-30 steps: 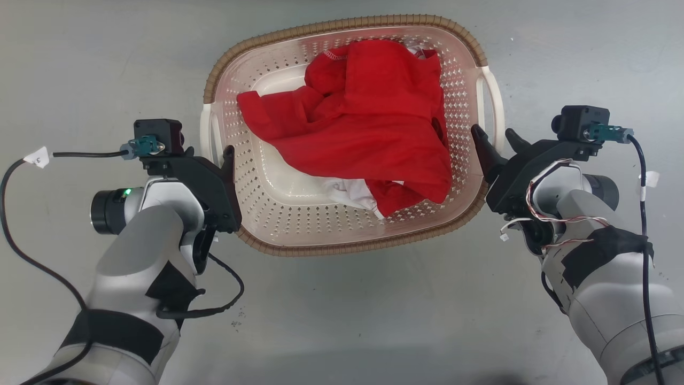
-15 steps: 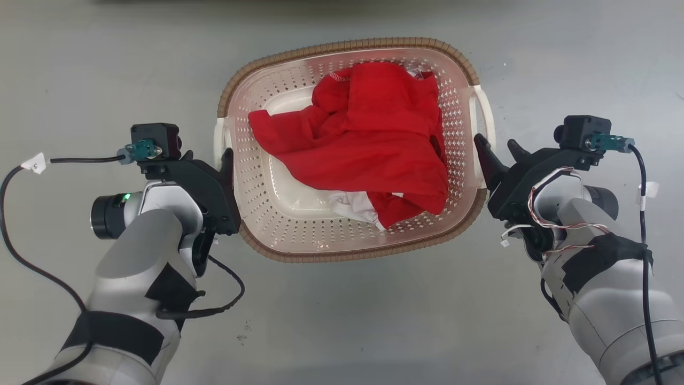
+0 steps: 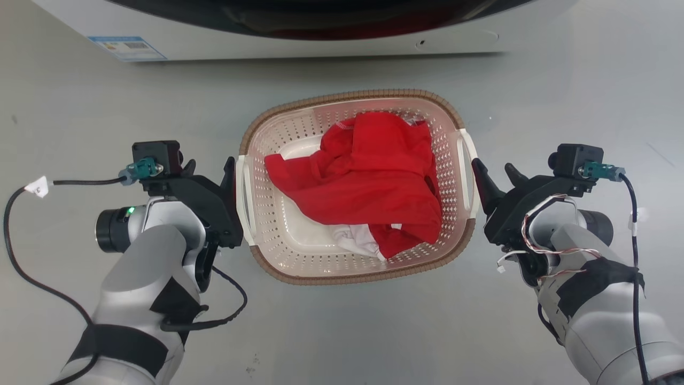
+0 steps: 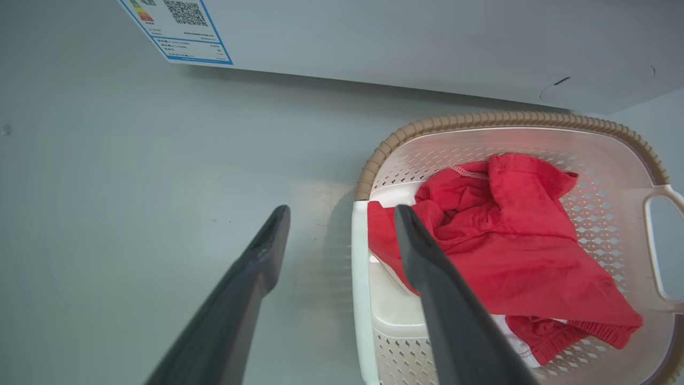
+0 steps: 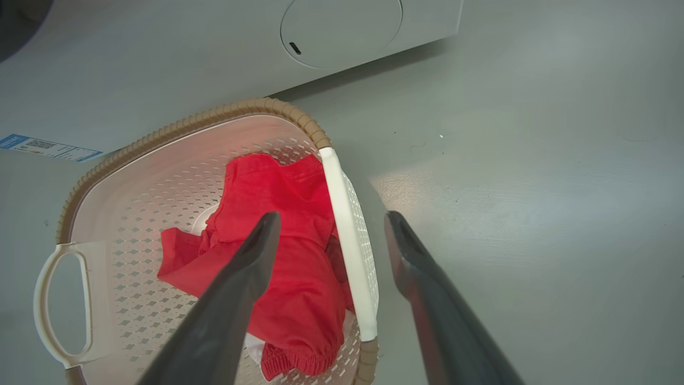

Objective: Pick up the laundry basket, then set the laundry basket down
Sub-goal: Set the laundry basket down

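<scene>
The laundry basket (image 3: 352,97) stands on the grey floor, pale and perforated with a brown woven-look rim. It holds a red garment (image 3: 368,182) over a bit of white cloth (image 3: 355,239). My left gripper (image 3: 209,164) is open beside the basket's left white handle (image 3: 241,198). In the left wrist view the fingers of that gripper (image 4: 342,209) straddle the handle bar (image 4: 357,267) from above, without touching it. My right gripper (image 3: 491,166) is open at the right handle (image 3: 470,176). The right wrist view has this gripper (image 5: 332,216) spread on either side of the white bar (image 5: 347,251).
A white washing machine (image 3: 320,32) stands just beyond the basket, with a blue-edged label (image 3: 128,48) at its lower left. Bare grey floor lies to both sides and in front. Loose cables hang from both wrists.
The head camera has risen and tilted: the basket looks smaller and lower in the picture, and the washing machine has come into view. Both grippers stay open beside the handles.
</scene>
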